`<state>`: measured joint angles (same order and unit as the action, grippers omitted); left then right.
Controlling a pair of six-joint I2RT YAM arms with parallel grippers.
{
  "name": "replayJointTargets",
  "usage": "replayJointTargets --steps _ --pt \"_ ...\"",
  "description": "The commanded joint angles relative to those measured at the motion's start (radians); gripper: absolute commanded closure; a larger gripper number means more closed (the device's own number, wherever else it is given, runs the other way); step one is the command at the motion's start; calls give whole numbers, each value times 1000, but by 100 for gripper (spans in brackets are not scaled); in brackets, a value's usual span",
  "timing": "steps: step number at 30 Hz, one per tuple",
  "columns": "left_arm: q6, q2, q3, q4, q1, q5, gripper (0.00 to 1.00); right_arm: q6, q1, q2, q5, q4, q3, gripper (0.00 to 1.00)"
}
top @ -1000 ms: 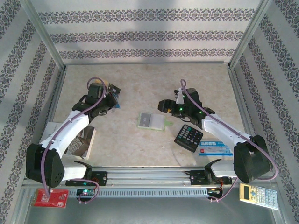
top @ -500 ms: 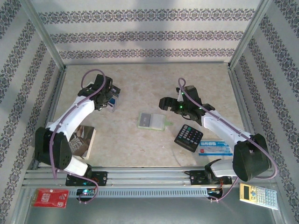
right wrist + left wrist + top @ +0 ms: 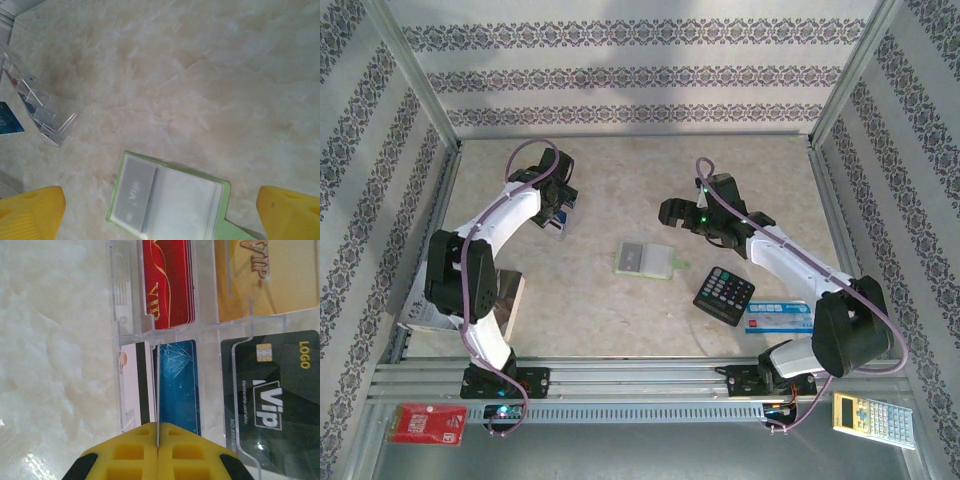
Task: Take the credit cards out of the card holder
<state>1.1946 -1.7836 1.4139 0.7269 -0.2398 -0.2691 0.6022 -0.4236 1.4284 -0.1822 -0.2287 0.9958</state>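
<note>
The lime-green card holder (image 3: 645,260) lies open on the table, pale inner faces up. A grey credit card (image 3: 132,192) marked VIP sits in its left pocket. My right gripper (image 3: 159,200) hovers over the holder (image 3: 170,200), open, with nothing between its yellow fingers (image 3: 30,212). In the top view that right gripper (image 3: 668,212) is just behind the holder. My left gripper (image 3: 157,427) is shut on a thin card (image 3: 156,390) seen edge-on. It holds the card above a clear compartment tray (image 3: 560,215) with red (image 3: 167,285), tan (image 3: 260,275), black (image 3: 272,400) and blue (image 3: 180,380) cards.
A black calculator (image 3: 724,295) and a blue-and-white box (image 3: 780,318) lie right of the holder. A cardboard piece (image 3: 505,305) sits by the left arm. A red packet (image 3: 428,424) and a pale calculator (image 3: 873,418) rest in front of the rail. The clear tray's corner (image 3: 47,117) shows left.
The left arm has swung its elbow rightward, keeping the card over the clear tray. The right gripper has opened wider and drawn back a little from the holder.
</note>
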Motion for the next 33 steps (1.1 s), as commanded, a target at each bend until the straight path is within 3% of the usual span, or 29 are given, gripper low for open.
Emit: replayJointTargets --steps 1,14,33 --pt "26 -19 26 26 19 3 100 2 -19 23 12 -2 38 2" --pt "-2 -87 52 -23 34 69 100 31 -50 49 3 3 42 2" --pt "17 -43 57 -6 35 82 100 42 -58 55 -3 5 38 2"
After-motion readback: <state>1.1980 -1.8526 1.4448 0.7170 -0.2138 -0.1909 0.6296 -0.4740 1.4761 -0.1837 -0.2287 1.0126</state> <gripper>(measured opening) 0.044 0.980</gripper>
